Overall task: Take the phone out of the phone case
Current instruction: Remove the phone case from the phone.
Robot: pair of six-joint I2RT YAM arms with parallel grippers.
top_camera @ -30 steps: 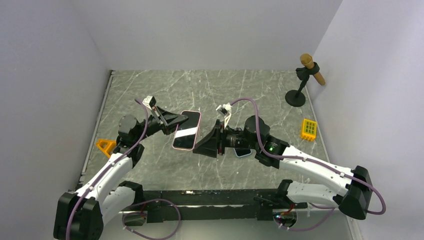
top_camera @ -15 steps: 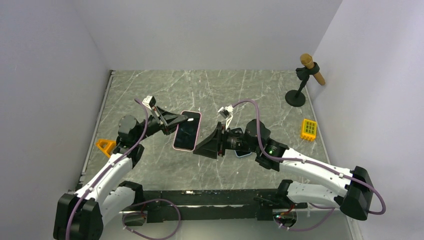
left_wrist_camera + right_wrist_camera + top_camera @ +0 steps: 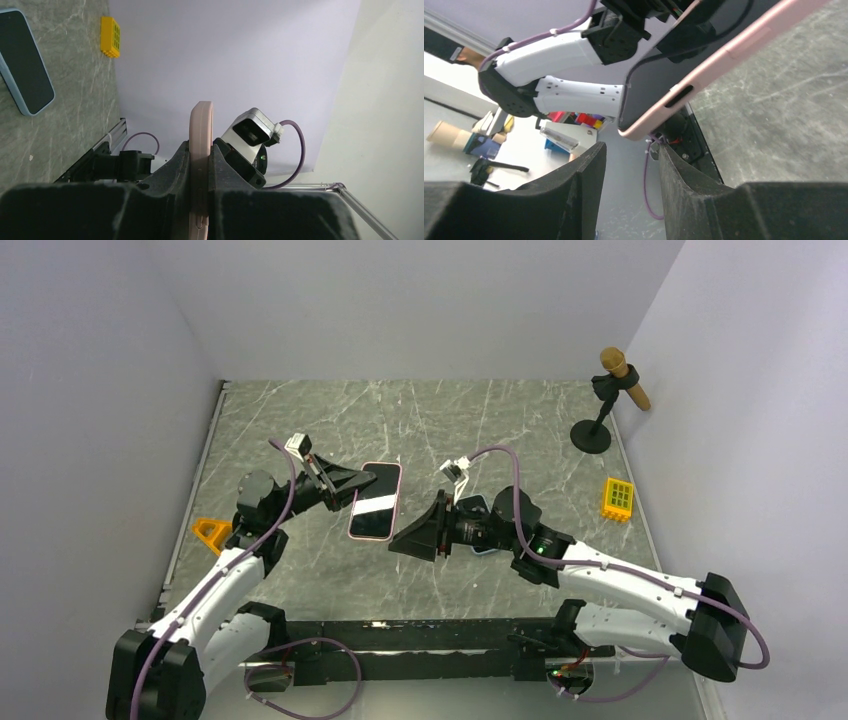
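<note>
A phone with a dark screen (image 3: 373, 505) sits in a pink phone case (image 3: 397, 480), held tilted above the table. My left gripper (image 3: 370, 476) is shut on its far end; in the left wrist view the pink case (image 3: 201, 115) stands edge-on between the fingers (image 3: 180, 165). My right gripper (image 3: 398, 540) is open just right of the phone's near corner, touching nothing. In the right wrist view the case's corner (image 3: 639, 131) hangs just beyond the spread fingertips (image 3: 594, 155), and the pink edge (image 3: 724, 55) runs up to the right.
A second phone in a blue case (image 3: 25, 62) lies flat on the marble table (image 3: 300, 420), mostly under my right arm. A yellow block (image 3: 618, 499) and a microphone on a stand (image 3: 610, 400) are at the right. An orange piece (image 3: 211, 532) lies at the left edge.
My right arm has barely moved, keeping its open gripper by the phone's near corner. The left gripper still holds the phone, which has hardly moved.
</note>
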